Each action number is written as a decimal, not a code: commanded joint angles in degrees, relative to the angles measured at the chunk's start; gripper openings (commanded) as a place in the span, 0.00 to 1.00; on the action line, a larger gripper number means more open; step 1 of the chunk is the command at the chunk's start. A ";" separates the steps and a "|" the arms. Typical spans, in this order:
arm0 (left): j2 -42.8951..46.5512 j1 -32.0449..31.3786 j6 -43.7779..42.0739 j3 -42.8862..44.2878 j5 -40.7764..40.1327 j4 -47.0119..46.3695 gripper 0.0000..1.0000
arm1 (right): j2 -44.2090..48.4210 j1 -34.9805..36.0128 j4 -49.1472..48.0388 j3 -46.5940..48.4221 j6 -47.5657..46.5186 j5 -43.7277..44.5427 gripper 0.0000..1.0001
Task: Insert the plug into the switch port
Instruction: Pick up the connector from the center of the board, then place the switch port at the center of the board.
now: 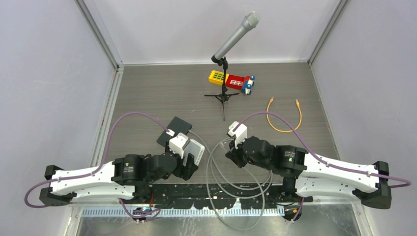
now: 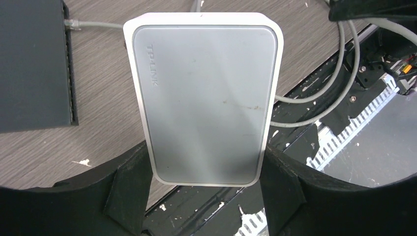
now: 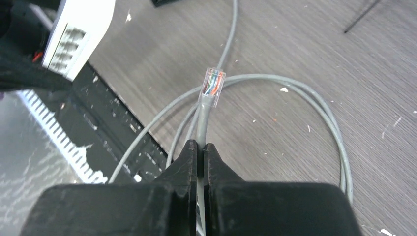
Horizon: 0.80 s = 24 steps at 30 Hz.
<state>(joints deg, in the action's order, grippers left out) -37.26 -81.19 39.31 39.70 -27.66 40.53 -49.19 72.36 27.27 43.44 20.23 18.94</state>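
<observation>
My left gripper (image 2: 205,171) is shut on the near end of the white TP-Link switch (image 2: 204,98), one finger against each long side, holding it off the table. In the right wrist view the switch (image 3: 74,34) shows its row of ports at the upper left. My right gripper (image 3: 200,145) is shut on the grey cable (image 3: 202,115), a short way behind the clear plug (image 3: 214,81). The plug points away from the fingers, to the right of the ports and apart from them. From above, both grippers, left (image 1: 191,160) and right (image 1: 231,155), meet near the table's front middle.
A black box (image 2: 32,64) with a grey cable plugged into it lies left of the switch. Loose loops of grey cable (image 1: 236,187) spread over the front edge. Further back stand a microphone on a tripod (image 1: 223,73), a yellow and red toy (image 1: 231,80) and an orange cable (image 1: 284,115).
</observation>
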 commanded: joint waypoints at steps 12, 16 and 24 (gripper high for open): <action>-3.81 0.44 -4.88 6.28 4.32 -2.56 0.00 | -14.22 -1.52 30.11 25.76 -12.35 -22.91 0.00; -6.02 3.83 -5.48 6.80 12.90 -5.00 0.00 | -13.98 -1.52 32.75 26.71 -14.39 -20.39 0.01; -16.74 14.25 -7.32 8.14 22.81 -2.54 0.00 | -7.35 -1.52 25.47 20.64 -10.46 -9.69 0.00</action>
<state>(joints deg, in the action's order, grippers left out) -49.71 -70.65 33.80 45.15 -10.02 38.06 -61.52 70.76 56.55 67.16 7.66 3.09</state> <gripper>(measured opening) 0.720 0.053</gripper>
